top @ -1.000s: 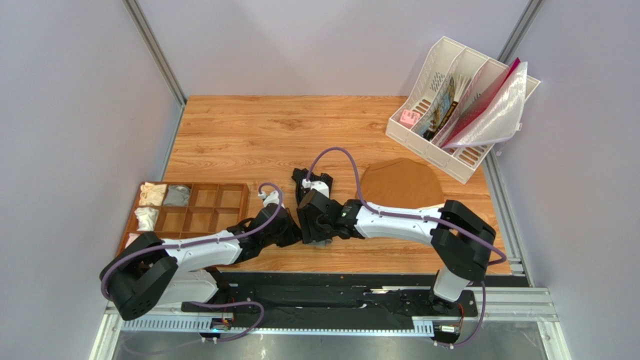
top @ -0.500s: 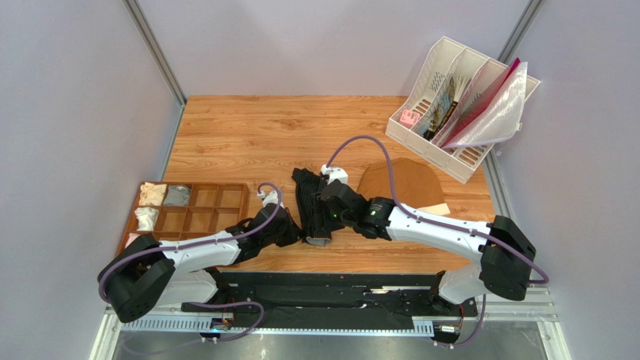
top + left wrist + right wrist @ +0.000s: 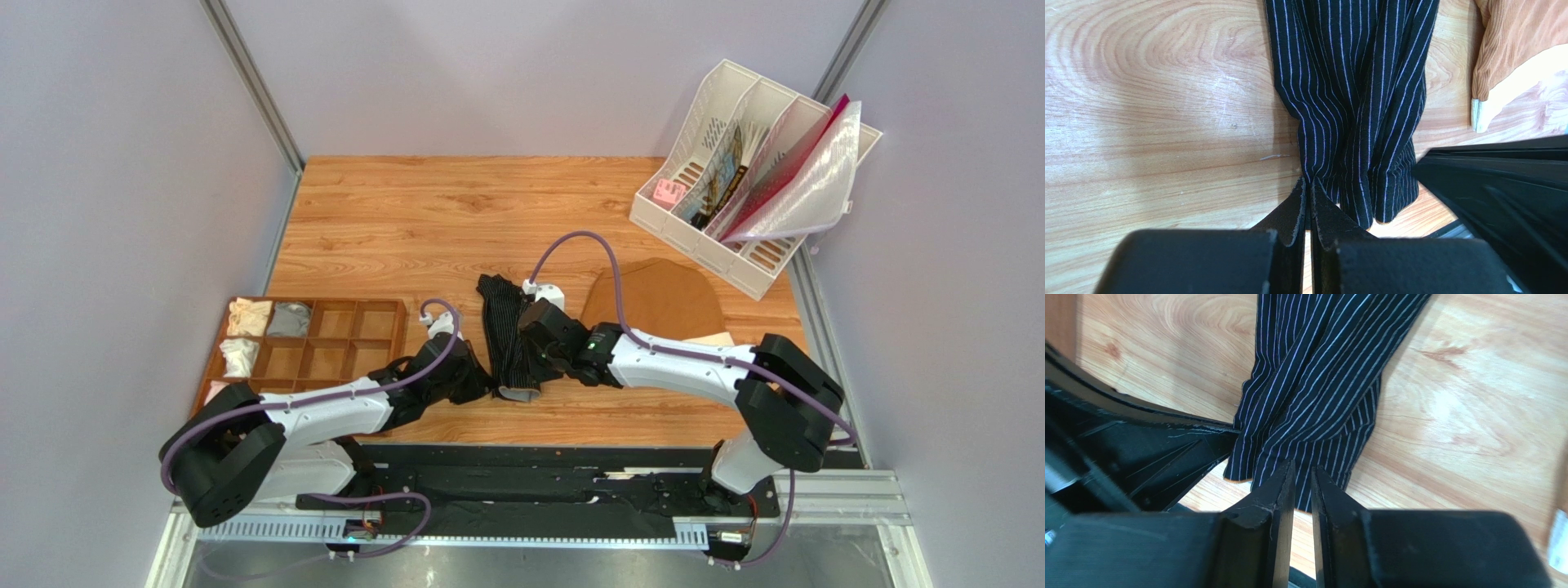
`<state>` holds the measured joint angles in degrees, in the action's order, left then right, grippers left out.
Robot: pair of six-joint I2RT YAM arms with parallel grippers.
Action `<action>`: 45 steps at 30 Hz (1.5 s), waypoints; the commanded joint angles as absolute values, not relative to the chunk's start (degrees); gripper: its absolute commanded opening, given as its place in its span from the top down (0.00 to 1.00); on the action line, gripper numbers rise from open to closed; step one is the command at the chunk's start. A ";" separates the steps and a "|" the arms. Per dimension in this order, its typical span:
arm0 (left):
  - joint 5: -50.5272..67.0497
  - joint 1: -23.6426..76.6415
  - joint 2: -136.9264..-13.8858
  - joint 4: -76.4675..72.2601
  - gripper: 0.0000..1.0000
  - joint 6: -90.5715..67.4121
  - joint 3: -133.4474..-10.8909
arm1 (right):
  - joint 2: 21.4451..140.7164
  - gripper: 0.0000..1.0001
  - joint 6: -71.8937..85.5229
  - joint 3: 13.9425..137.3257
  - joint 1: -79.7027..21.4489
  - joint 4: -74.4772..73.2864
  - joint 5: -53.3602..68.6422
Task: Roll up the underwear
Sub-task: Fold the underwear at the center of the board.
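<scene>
The underwear [image 3: 503, 325] is black with thin pale stripes and lies as a long, narrow folded strip on the wooden table, running away from the arms. My left gripper [image 3: 489, 375] is shut, its tips pinching the strip's near left corner [image 3: 1309, 182], and the fabric [image 3: 1352, 92] puckers toward them. From the right, my right gripper [image 3: 529, 365] has its jaws drawn almost together over the near end, with striped cloth [image 3: 1321, 386] just below the tips [image 3: 1303, 470]. The two grippers sit close together at that end.
Brown briefs [image 3: 650, 300] lie flat just right of the strip, also seen in the left wrist view [image 3: 1511, 43]. A wooden compartment tray [image 3: 356, 321] with rolled garments sits at the left. A white file rack [image 3: 736, 184] stands at the back right.
The right gripper has closed down from about half open over the near end of the underwear. The right arm reached forward, then drew back a little. The left gripper has stayed shut in place.
</scene>
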<state>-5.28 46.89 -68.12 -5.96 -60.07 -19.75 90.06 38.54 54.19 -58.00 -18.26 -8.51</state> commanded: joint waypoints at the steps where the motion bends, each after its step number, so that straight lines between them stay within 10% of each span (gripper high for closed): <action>1: -6.24 47.11 -66.97 -6.24 1.00 -59.68 -19.34 | 92.80 0.80 38.85 55.46 -58.27 -13.98 -6.42; 17: -6.68 47.11 -65.49 -4.75 0.99 -59.59 -19.42 | 99.23 0.82 40.60 56.43 -59.50 -13.80 -5.36; 29: -7.21 47.11 -50.80 0.36 0.54 -60.64 -16.09 | 100.20 0.82 41.22 56.60 -59.50 -14.77 -6.15; 45: -3.43 47.11 -64.41 -12.21 0.48 -60.73 -15.29 | 100.20 0.82 41.48 56.34 -59.50 -13.89 -5.10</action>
<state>-4.51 46.89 -62.57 -7.35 -60.40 -16.05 99.04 40.75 56.25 -59.11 -13.78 -5.43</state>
